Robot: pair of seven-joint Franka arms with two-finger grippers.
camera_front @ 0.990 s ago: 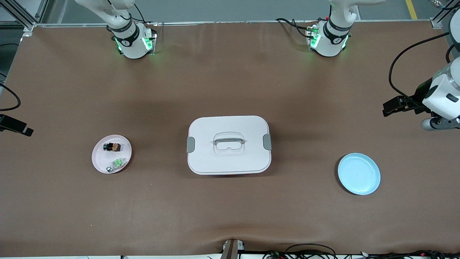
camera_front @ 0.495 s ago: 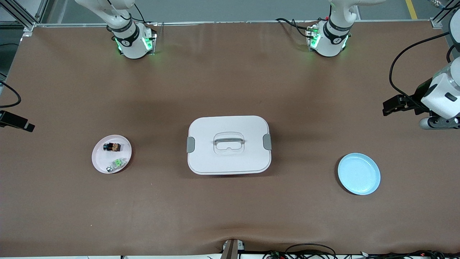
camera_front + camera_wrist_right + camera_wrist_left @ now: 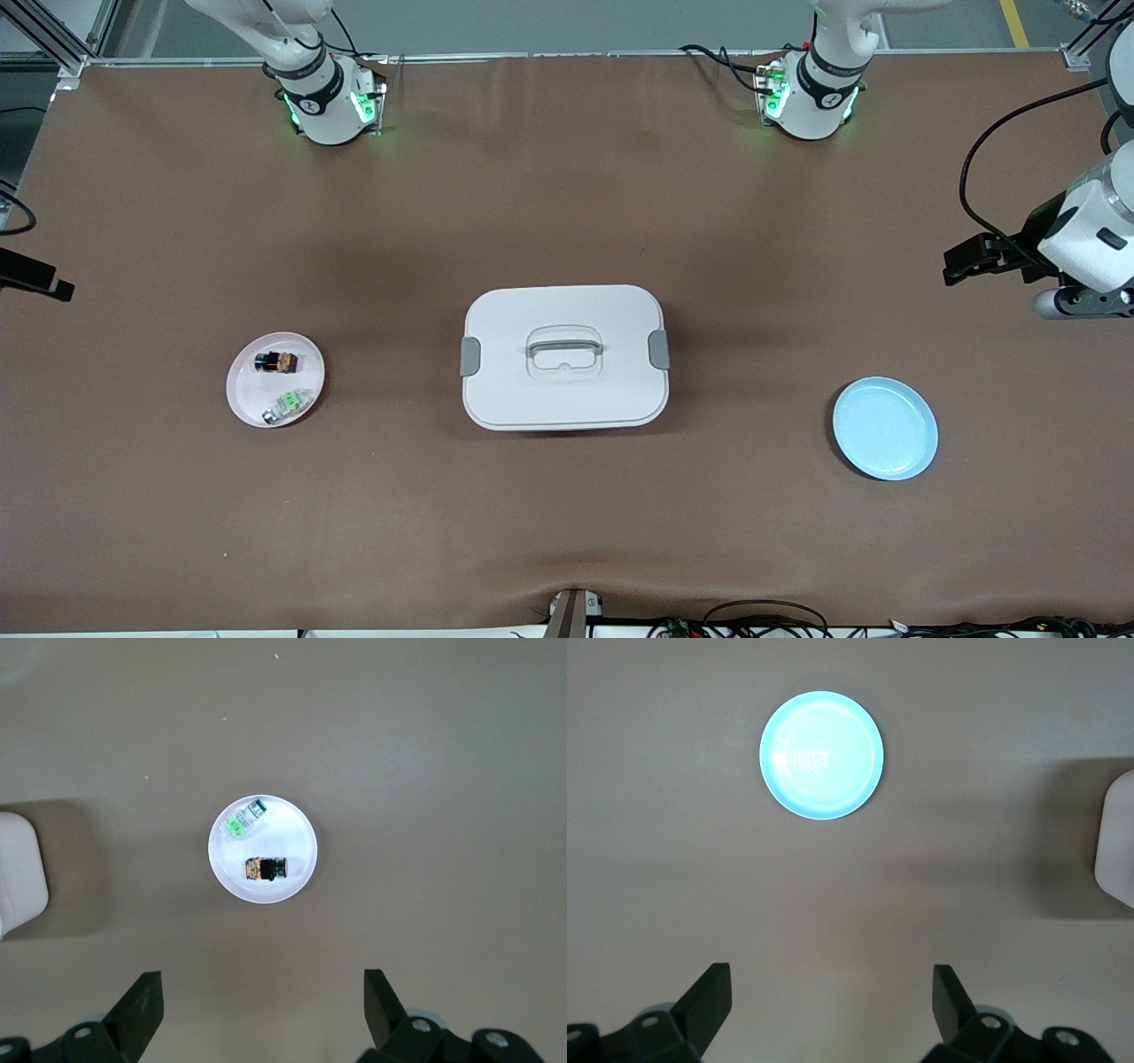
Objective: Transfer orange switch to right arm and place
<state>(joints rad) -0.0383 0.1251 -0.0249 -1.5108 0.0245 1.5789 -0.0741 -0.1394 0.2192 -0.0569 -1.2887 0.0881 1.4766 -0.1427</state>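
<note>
The orange switch (image 3: 276, 361) lies on its side in a small pink plate (image 3: 241, 390) toward the right arm's end of the table, beside a green-and-silver part (image 3: 287, 405). In the right wrist view the switch (image 3: 267, 868) lies on the plate (image 3: 301, 828), well below my right gripper (image 3: 263, 992), which is open and empty high over the table beside the plate. My left gripper (image 3: 830, 992) is open and empty, high over bare table near a blue plate (image 3: 821, 755). The left arm's wrist (image 3: 1085, 252) shows at the edge of the front view.
A white lidded box (image 3: 564, 356) with a handle and grey latches stands mid-table between the two plates. The empty blue plate (image 3: 885, 428) lies toward the left arm's end. Cables run along the table's edge nearest the front camera.
The bit of the right arm at the front view's edge has shifted toward the robots' bases. The left arm's wrist stayed still. Nothing on the table moved.
</note>
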